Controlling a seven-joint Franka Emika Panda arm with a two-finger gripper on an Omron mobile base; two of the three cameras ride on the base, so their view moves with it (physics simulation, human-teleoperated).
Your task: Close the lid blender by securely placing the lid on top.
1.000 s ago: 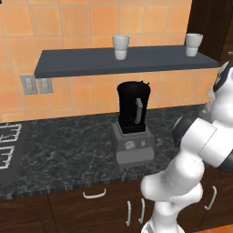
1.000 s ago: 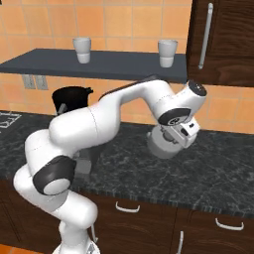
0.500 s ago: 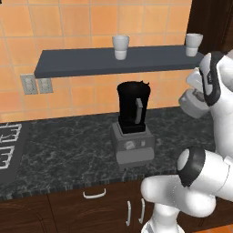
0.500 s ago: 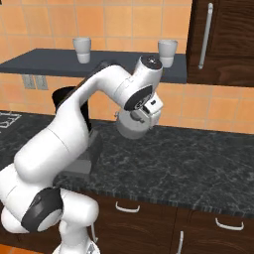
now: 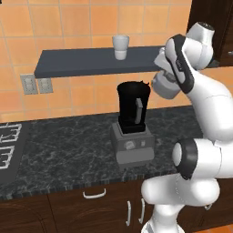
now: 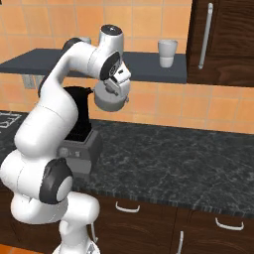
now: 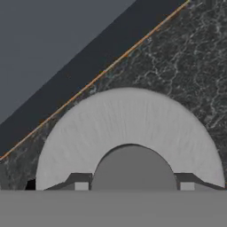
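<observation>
The blender (image 5: 134, 123) stands on the dark counter, a black jar with a grey side handle on a boxy grey base (image 5: 132, 146); its mouth is uncovered. In the right base view the blender (image 6: 79, 124) sits partly behind my arm. My gripper (image 5: 164, 84) holds the light-grey round lid (image 5: 164, 87) in the air, just right of the jar's top and about level with it. In the right base view the lid (image 6: 109, 101) hangs under the hand. The hand view shows the lid (image 7: 128, 128) from above with my fingers (image 7: 80, 182) shut on its centre knob.
A dark wall shelf (image 5: 86, 61) runs just above the blender and carries a white cup (image 5: 120, 47); another cup (image 6: 167, 53) shows in the right base view. A dark cabinet (image 6: 223, 39) stands to the right. A stove (image 5: 9, 145) lies at the counter's left.
The arm has swung left and upward with the lid, from low over the counter at the right to beside the jar's top.
</observation>
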